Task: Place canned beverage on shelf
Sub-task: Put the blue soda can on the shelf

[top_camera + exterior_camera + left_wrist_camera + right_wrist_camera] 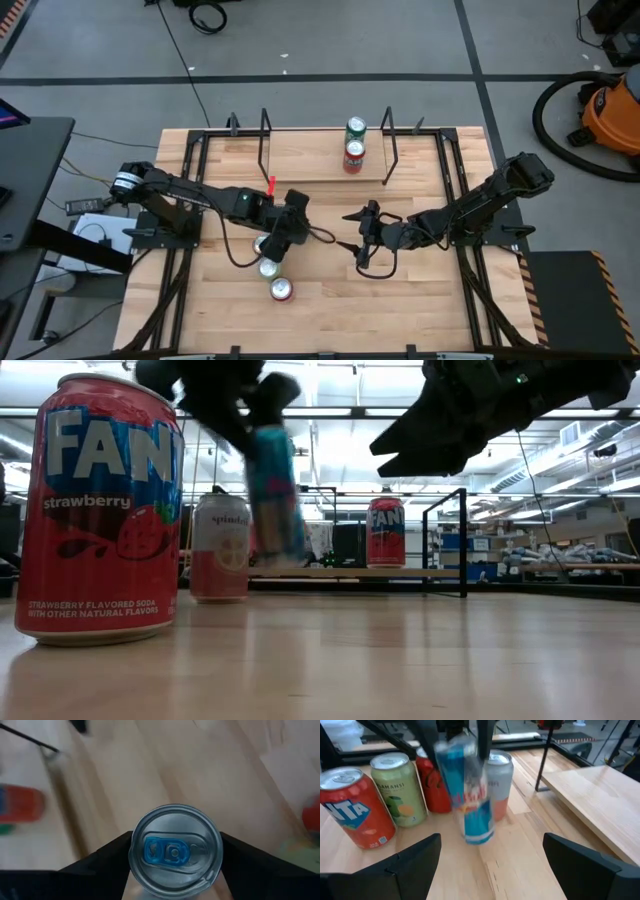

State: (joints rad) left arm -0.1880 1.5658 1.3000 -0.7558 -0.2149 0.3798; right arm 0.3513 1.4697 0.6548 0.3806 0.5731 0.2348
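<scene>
A: While the left gripper (175,865) clamps the blue can (175,851) by its sides, that can hangs clear of the table (400,660), centre-left in the low view, slightly tilted and blurred.

B: And the wrist view looks straight down on its lid, dark fingers (107,860) pressing either flank. Where's the shelf (310,160)?

A: Upper middle of the overhead frame, a pale plank between black rods. Two cans (355,145) sit on it already, touching, toward its right end. Plenty of bare plank to their left.

B: The right gripper (362,232)?

A: Spread wide, holding nothing, hovering at centre frame, just right of the left one.

B: How do you reckon the can handles?

A: Looks sealed, tab flat, so I'd judge it full: some weight, a stiff wall, smooth and slick metal. A slim, tall can tips easily. A mid-body side grip seems right to me; squeeze too hard and thin aluminium may dent.

B: Others left on the table?

A: Three cans lower left of centre overhead, near the left gripper. The right wrist view shows a green can (400,787) among them too.

B: Risk?

A: Clipping a rod, or nudging the shelved pair.
</scene>
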